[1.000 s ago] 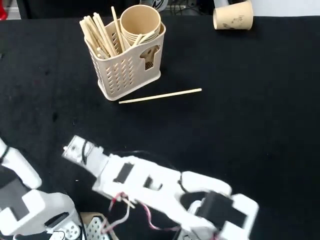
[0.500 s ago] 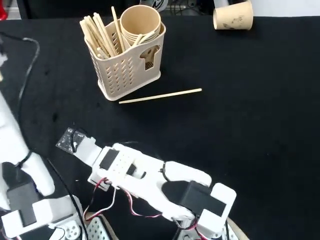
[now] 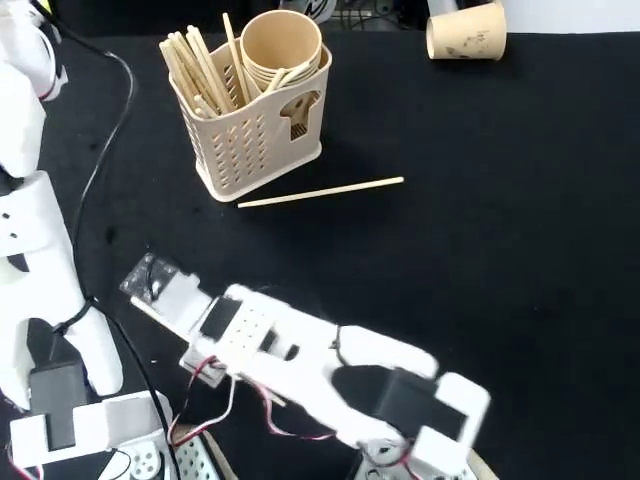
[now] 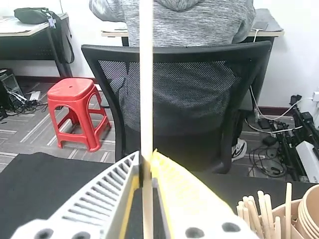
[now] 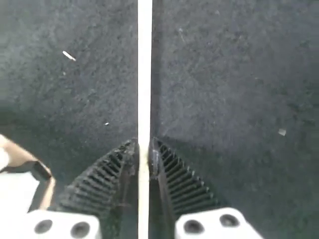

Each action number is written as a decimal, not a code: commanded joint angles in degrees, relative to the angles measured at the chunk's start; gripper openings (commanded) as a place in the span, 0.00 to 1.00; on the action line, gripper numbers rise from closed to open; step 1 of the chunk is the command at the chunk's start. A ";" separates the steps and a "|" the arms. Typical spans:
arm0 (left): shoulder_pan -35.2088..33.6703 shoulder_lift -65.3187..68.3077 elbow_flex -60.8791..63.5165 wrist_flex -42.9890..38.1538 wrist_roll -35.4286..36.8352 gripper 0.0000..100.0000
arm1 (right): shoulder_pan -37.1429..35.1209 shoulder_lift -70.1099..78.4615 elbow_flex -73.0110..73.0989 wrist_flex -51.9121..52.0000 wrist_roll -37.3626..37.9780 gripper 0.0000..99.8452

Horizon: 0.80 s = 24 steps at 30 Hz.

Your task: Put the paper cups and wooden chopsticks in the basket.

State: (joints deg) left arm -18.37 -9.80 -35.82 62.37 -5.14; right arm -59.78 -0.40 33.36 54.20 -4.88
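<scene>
The beige slotted basket (image 3: 255, 125) stands at the back of the table and holds several wooden chopsticks (image 3: 195, 65) and stacked paper cups (image 3: 281, 45). One loose chopstick (image 3: 320, 191) lies on the cloth just in front of it. A paper cup (image 3: 465, 32) lies on its side at the back edge, right of the basket. My left gripper (image 4: 145, 167) is raised high and shut on a chopstick (image 4: 146, 74) that stands upright. My right gripper (image 5: 143, 149) is low over the cloth near the front left (image 3: 150, 282), shut on another chopstick (image 5: 144, 64).
The left arm (image 3: 35, 230) rises along the left edge of the table. The right arm (image 3: 320, 365) stretches across the front. Black cloth (image 3: 480, 230) covers the table. Behind the table stand a mesh chair (image 4: 184, 99) and a red stool (image 4: 79, 107).
The left arm has risen from low at the front left to high along the left edge. The right arm has shifted slightly, its gripper staying near the front left.
</scene>
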 commanded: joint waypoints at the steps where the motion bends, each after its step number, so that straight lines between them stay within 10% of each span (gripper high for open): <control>1: -0.04 -2.29 -0.66 -0.53 0.35 0.03 | 5.63 -10.68 -1.01 5.36 -1.49 0.01; 14: 1.98 -4.75 0.22 -2.99 6.86 0.03 | 31.82 -61.93 4.09 25.23 -1.67 0.01; 24: 12.79 -5.71 25.27 -28.75 11.60 0.03 | 49.85 -90.24 10.86 8.09 -1.76 0.01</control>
State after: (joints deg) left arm -8.88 -13.41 -20.97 45.23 5.93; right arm -13.63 -87.43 41.45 67.82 -6.37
